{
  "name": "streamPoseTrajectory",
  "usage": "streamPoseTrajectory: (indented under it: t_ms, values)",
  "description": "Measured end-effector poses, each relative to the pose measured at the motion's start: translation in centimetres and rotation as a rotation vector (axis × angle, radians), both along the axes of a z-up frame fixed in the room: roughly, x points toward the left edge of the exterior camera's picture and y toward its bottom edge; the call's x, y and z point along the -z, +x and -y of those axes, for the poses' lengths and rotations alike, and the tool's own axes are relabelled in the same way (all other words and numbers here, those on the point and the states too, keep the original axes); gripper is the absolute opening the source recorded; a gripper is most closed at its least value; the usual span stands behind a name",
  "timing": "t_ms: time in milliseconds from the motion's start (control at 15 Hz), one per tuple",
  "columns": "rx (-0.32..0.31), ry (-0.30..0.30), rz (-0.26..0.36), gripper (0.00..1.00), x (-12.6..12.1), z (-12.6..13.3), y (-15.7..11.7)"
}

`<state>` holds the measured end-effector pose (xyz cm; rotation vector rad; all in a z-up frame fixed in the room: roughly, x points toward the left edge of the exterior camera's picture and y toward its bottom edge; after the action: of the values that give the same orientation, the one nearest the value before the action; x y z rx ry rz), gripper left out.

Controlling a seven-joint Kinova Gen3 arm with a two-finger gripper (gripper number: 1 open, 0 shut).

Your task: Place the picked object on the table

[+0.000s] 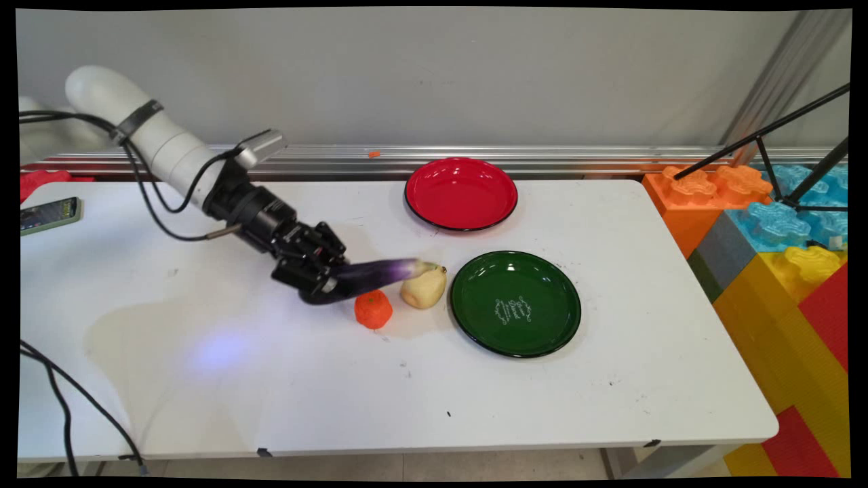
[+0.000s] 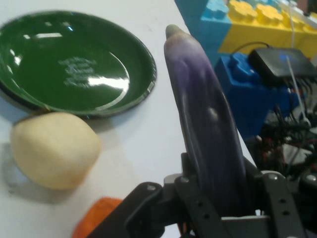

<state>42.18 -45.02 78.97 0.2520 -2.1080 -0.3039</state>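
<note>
Nearest the camera, the front edge of the white table [image 1: 407,434], with black cables [image 1: 61,400] hanging at its left corner. Landmark: the green plate [image 1: 515,303], lying flat right of the table's centre. Just left of the green plate rests a pale yellow pear [image 1: 423,287], close to the rim; the hand view shows its stem end meeting the rim. Left of the pear, near it, sits a small orange fruit [image 1: 373,309]. The gripper [image 1: 324,278] reaches in from the left of the green plate, low over the table. Its jaws are clamped on the thick end of a purple eggplant [image 1: 376,273]; in the hand view the eggplant [image 2: 208,129] runs up between the fingers [image 2: 282,203], its pale stem end toward the green plate [image 2: 74,69]. The eggplant's tip lies above the pear's top. Behind the green plate, well apart, a red plate [image 1: 461,194]. Far left of the green plate, a phone [image 1: 49,214] at the table's edge. Right of it, beyond the table, coloured blocks [image 1: 780,230].
</note>
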Motion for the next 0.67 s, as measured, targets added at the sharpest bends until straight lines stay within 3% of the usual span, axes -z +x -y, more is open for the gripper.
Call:
streamPoseTrajectory:
  t_ms: [667]
  values:
    - [0.074,0.004,0.032,0.00,4.0,-1.9,1.6]
